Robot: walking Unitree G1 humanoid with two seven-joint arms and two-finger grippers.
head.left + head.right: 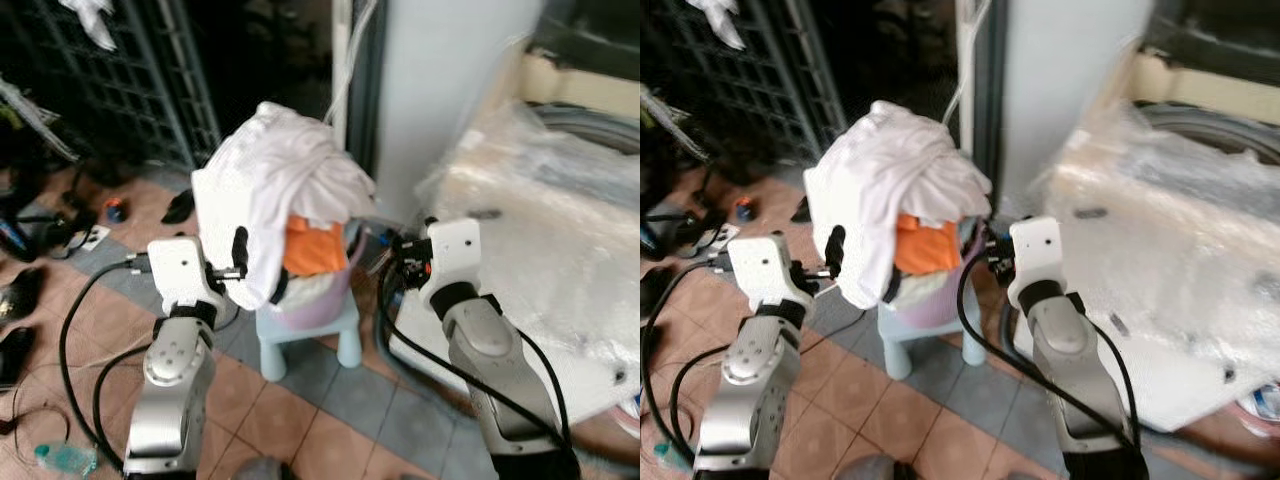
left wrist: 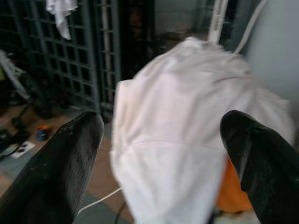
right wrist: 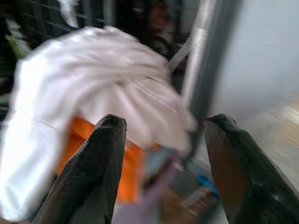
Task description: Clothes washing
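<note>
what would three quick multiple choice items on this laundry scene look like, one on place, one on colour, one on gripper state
1. Where does the lilac plastic laundry basket stand?
A. on the tiled floor
B. on a pale blue plastic stool
C. on the washing machine

2. What colour is the garment under the big white cloth?
A. orange
B. green
C. black

3. How are the left gripper's fingers?
A. shut on the cloth
B. shut on nothing
C. open

Answers:
1. B, the basket sits on the pale blue plastic stool, above the floor tiles.
2. A, an orange garment peeks out below the draped white cloth.
3. C, the left wrist view shows the left gripper with its two black fingers spread wide, the cloth ahead of them.
</note>
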